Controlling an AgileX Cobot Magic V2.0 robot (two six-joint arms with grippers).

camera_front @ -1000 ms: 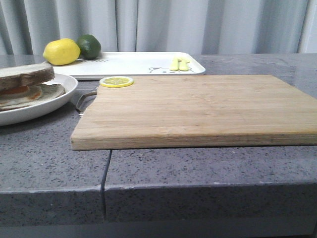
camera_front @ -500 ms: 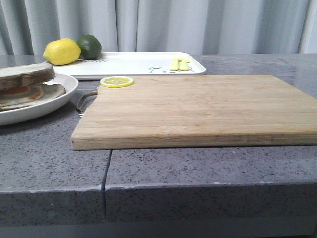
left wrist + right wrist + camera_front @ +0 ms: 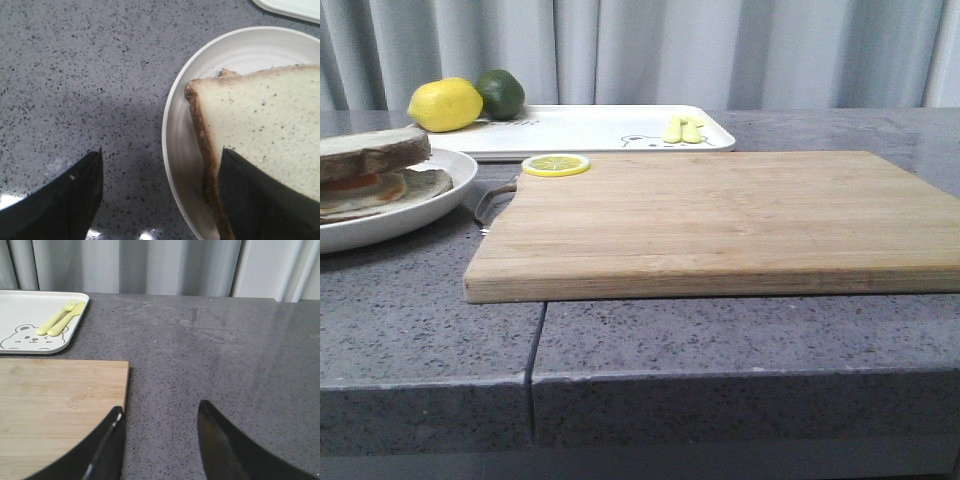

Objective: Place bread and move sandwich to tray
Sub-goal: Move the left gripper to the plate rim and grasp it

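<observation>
now the sandwich (image 3: 375, 172) sits stacked on the round plate (image 3: 180, 130), the tray (image 3: 590, 128) well behind it. the left gripper (image 3: 160, 195) hangs spread over the plate rim; it should straddle both slices, close gently and lift level. the right gripper (image 3: 160, 440) hovers spread, empty.

Low front view; wrist views close above plate (image 3: 175, 125), perhaps board (image 3: 60, 410).

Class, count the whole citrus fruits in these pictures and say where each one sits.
1. A yellow lemon sits beside a green avocado at the far left end of the white tray. The lemon slice isn't whole.
</observation>
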